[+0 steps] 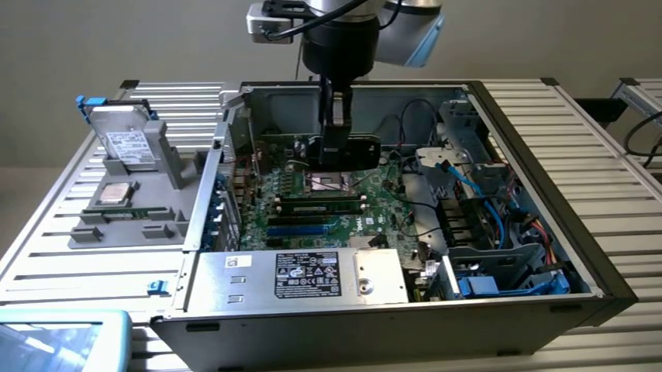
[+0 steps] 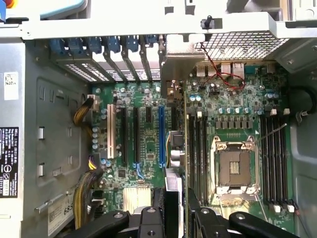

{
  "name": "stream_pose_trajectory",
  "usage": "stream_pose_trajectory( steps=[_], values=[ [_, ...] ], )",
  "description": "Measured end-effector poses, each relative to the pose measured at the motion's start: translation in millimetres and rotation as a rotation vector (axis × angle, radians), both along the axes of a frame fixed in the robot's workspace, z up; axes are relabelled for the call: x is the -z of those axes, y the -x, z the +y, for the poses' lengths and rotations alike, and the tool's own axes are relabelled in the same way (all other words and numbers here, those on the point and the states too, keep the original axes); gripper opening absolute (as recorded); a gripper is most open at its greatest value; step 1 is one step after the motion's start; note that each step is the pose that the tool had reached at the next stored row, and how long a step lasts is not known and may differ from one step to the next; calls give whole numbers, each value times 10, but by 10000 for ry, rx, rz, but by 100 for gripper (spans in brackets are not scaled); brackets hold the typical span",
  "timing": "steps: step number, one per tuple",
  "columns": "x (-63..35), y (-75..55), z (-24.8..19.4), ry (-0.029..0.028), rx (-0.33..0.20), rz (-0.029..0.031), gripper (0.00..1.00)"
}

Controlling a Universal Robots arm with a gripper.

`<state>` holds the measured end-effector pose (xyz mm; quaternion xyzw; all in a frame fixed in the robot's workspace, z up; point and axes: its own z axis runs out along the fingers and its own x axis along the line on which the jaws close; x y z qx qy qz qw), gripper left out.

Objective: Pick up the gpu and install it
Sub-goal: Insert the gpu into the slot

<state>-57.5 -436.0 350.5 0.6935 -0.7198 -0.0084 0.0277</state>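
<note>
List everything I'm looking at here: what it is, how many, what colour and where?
computer case: one, grey, open, on the slatted table
motherboard: one, green, inside the case
power supply: one, silver with black label, near end of the case
cables: several, blue, inside the case at the exterior view's right
hard drive: one, silver with white label, standing in the grey tray, exterior view's left
gpu: one, black, held above the motherboard
gripper: one, black, shut on the gpu
</note>
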Motion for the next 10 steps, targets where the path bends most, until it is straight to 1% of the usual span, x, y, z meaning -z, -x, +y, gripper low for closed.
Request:
stream_pose_trajectory(
  steps=[8,10],
  values=[
    [141,41,0,21,-7,-1,29],
    [164,60,0,46,-6,-1,29]
  ],
)
